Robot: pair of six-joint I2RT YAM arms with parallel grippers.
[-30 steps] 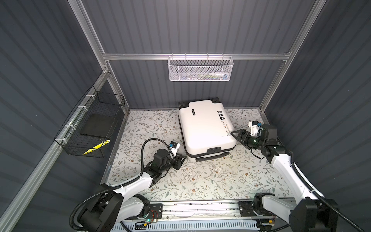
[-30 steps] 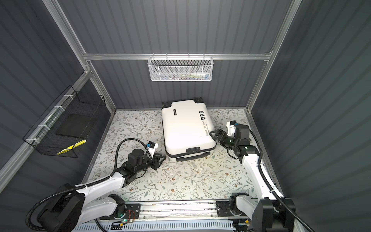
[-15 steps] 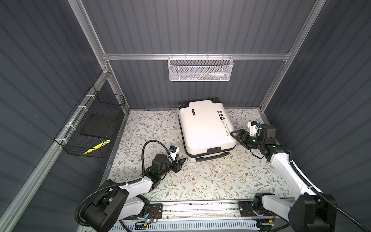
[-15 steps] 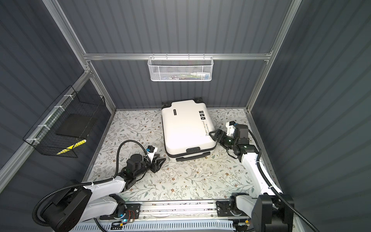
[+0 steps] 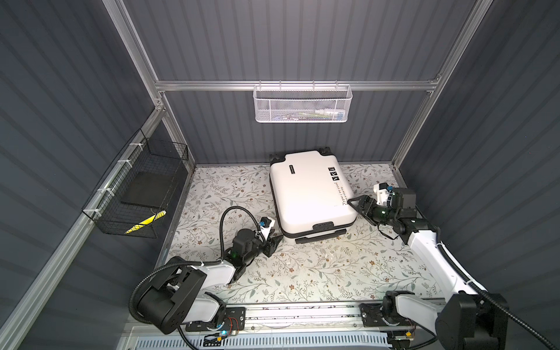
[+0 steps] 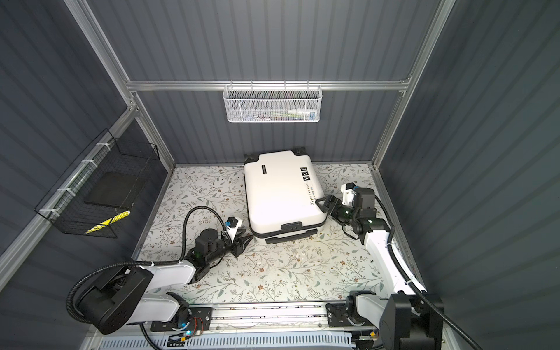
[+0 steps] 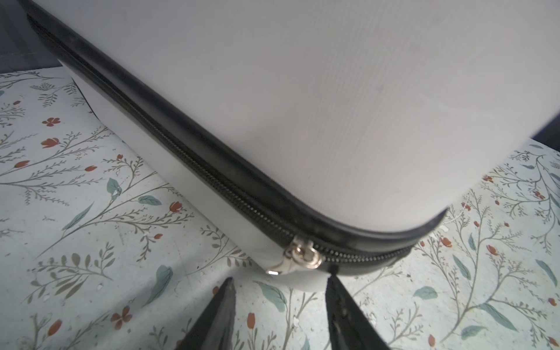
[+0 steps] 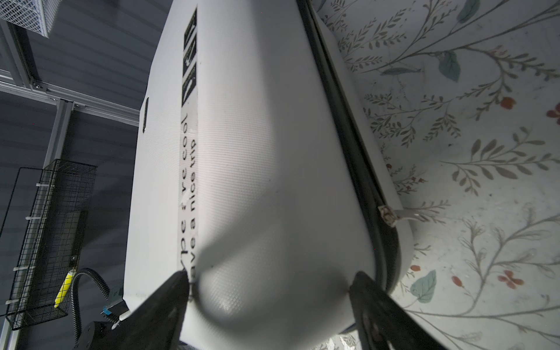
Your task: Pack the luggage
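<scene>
The left gripper (image 7: 280,306) is beside the suitcase (image 5: 309,194) zipper pull (image 7: 298,256), fingers apart and empty, ready to unzip, while the right gripper (image 8: 269,298) stays wide around the corner.

luggage (image 5: 309,194) rear-centre on table (image 5: 318,272) | left gripper (image 5: 274,244) front-left | right gripper (image 5: 357,203) right
</scene>
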